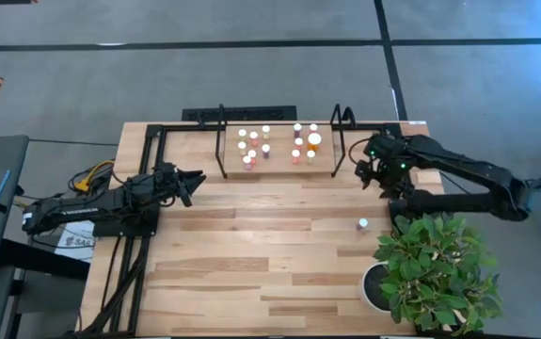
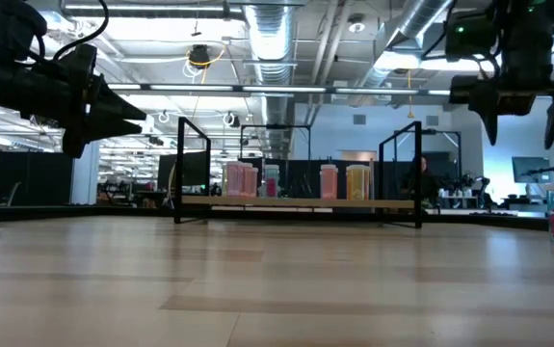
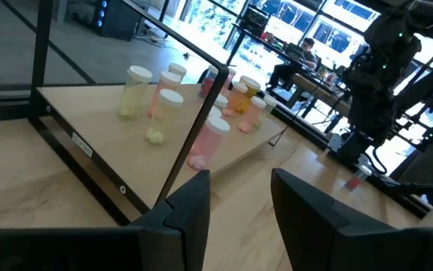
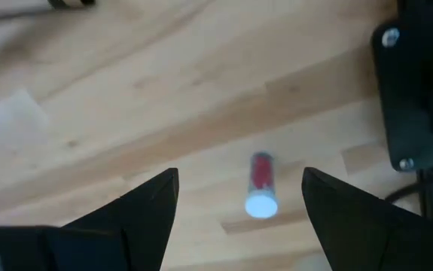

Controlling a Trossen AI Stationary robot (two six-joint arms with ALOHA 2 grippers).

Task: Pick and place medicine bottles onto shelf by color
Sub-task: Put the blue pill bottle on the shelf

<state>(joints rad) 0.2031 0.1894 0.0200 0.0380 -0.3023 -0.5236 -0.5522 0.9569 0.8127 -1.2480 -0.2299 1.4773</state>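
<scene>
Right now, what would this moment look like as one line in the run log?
right gripper: jaws open, above red bottle on table | left gripper: empty, facing shelf | other bottles: on shelf

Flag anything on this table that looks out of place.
One red medicine bottle stands alone on the bare tabletop near the plant, apart from the other bottles grouped on the shelf. The open right end effector hangs above the tabletop, empty. Nothing looks spilled or damaged.
</scene>
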